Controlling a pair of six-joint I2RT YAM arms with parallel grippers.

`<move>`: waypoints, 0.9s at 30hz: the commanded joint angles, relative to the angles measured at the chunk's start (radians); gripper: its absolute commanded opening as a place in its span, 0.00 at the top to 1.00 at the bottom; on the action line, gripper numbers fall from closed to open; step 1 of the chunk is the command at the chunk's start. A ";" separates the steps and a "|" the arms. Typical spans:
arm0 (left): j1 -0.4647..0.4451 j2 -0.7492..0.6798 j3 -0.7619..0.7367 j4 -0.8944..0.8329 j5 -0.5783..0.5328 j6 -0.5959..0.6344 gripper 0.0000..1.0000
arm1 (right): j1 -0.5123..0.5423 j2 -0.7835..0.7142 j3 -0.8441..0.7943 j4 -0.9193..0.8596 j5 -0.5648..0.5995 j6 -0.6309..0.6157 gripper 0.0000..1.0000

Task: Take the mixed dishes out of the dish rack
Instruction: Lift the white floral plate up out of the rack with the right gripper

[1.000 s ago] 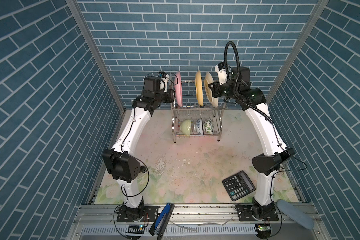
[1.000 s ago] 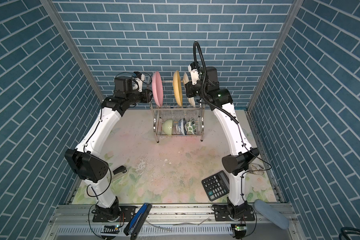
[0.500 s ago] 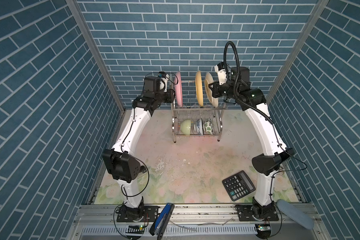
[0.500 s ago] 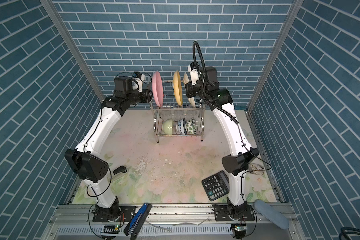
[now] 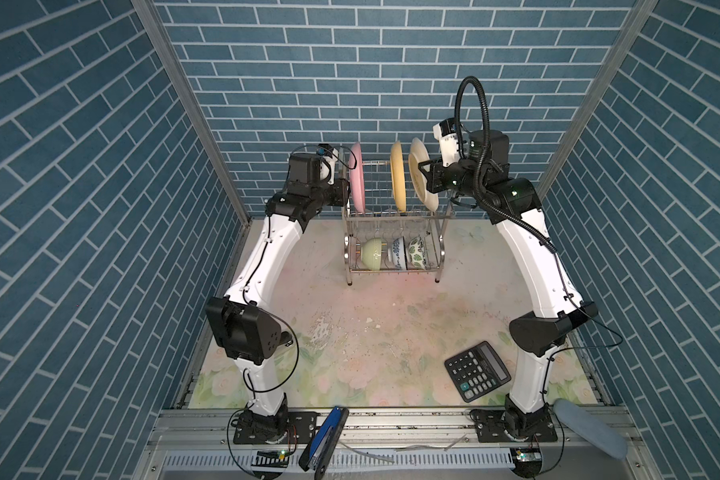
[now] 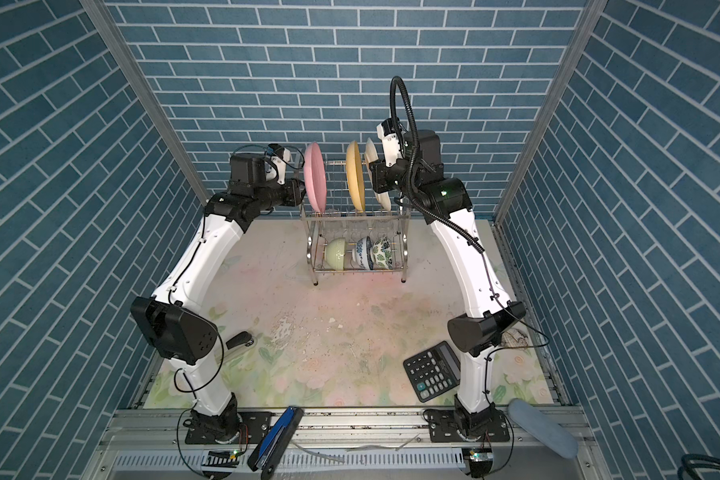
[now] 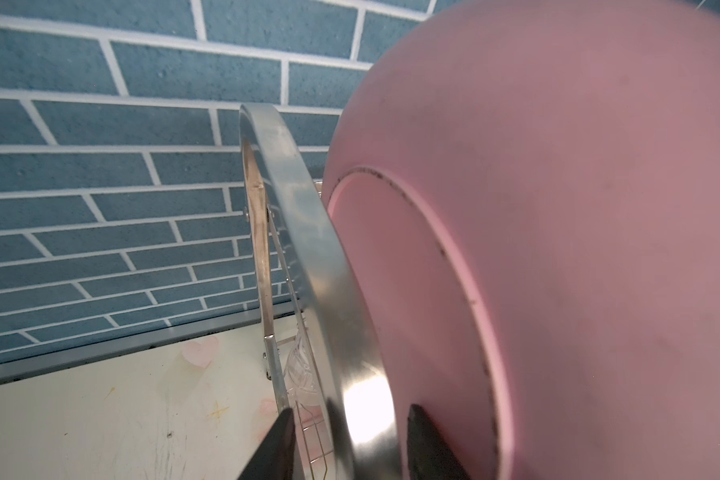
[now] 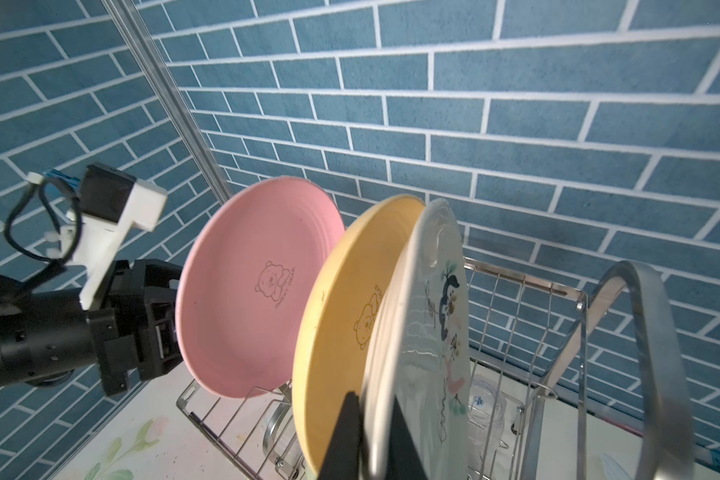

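The dish rack [image 5: 391, 214] [image 6: 356, 214] stands at the back of the table. Its upper tier holds upright pink [image 5: 357, 176] [image 8: 258, 291], yellow [image 5: 398, 174] [image 8: 341, 311] and cream [image 5: 420, 174] [image 8: 433, 311] plates. Pale-green [image 5: 371, 254], blue-white [image 5: 398, 252] and leaf-patterned [image 5: 417, 251] bowls lie on the lower tier. A clear glass [image 8: 485, 399] sits behind the cream plate. My right gripper [image 8: 373, 436] [image 5: 427, 178] is shut on the cream plate's rim. My left gripper [image 7: 352, 409] [image 5: 344, 195] is closed astride the rack's left arch band [image 7: 300, 208], one finger beside the pink plate [image 7: 558, 208].
A black calculator [image 5: 477, 371] [image 6: 433, 370] lies on the floral mat by the right arm's base. A blue tool [image 5: 325, 436] and a grey-blue pad [image 5: 587, 424] rest on the front rail. Brick-patterned walls close in behind and beside the rack.
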 commanded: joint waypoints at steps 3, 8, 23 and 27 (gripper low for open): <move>-0.002 0.013 0.030 -0.006 0.007 0.005 0.55 | 0.002 -0.064 0.007 0.199 -0.003 -0.013 1.00; -0.002 0.015 0.035 -0.013 0.009 0.005 0.55 | 0.003 -0.047 0.055 0.184 -0.012 -0.016 1.00; -0.002 -0.023 0.030 -0.005 0.007 -0.038 0.28 | 0.012 -0.162 -0.025 0.173 -0.083 -0.041 1.00; -0.002 -0.051 0.019 0.000 -0.014 -0.053 0.29 | 0.021 -0.208 -0.065 0.178 -0.078 -0.045 1.00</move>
